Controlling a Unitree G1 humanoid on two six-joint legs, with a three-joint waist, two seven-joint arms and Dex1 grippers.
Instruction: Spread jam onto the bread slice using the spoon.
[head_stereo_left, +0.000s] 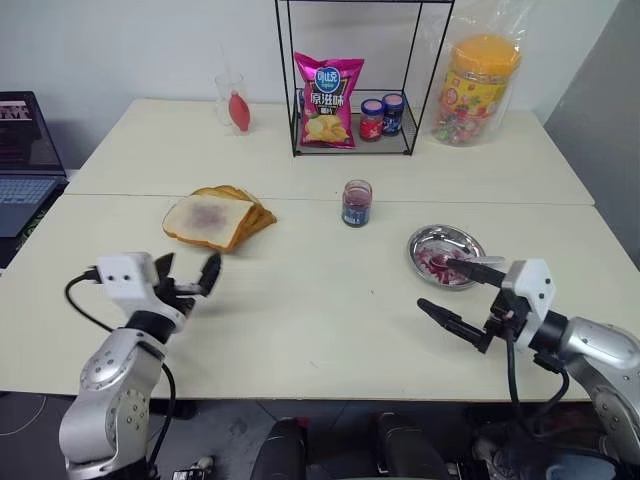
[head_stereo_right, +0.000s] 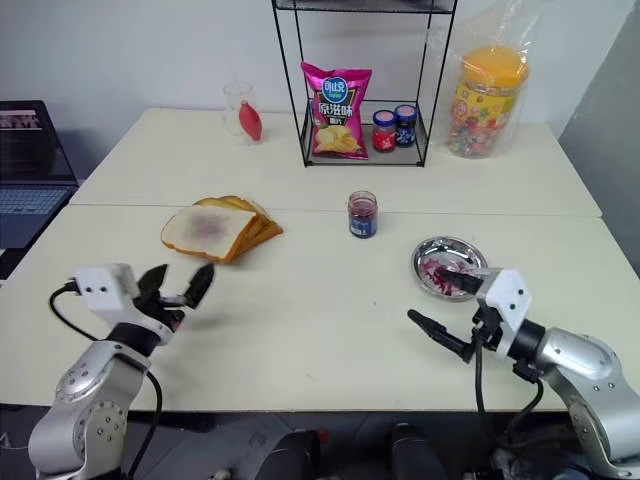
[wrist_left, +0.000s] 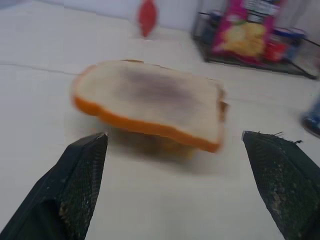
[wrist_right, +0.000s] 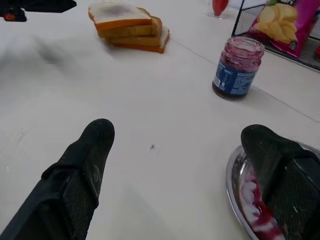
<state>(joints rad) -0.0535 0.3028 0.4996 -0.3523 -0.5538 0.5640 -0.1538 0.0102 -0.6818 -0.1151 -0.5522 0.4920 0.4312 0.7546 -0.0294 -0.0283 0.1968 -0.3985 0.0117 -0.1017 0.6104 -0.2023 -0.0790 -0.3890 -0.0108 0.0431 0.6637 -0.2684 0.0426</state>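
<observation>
Risk, as I judge it: both claws, left (head_stereo_left: 190, 278) and right (head_stereo_left: 462, 297), spread and empty. Pale white bread slice with purplish smear (head_stereo_left: 208, 217) tops the toast stack; small silver spoon (head_stereo_left: 478, 262) lies in the jam-streaked steel dish (head_stereo_left: 430, 242), where the right claw's clumsy pickup could skid it.

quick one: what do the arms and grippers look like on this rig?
Both arms are silver-grey metal with rounded joint housings. Each wrist carries a white boxy block and a loose black cable. The left gripper and right gripper each have two black tapered fingers; the fingers have a fine mesh-like texture.
</observation>
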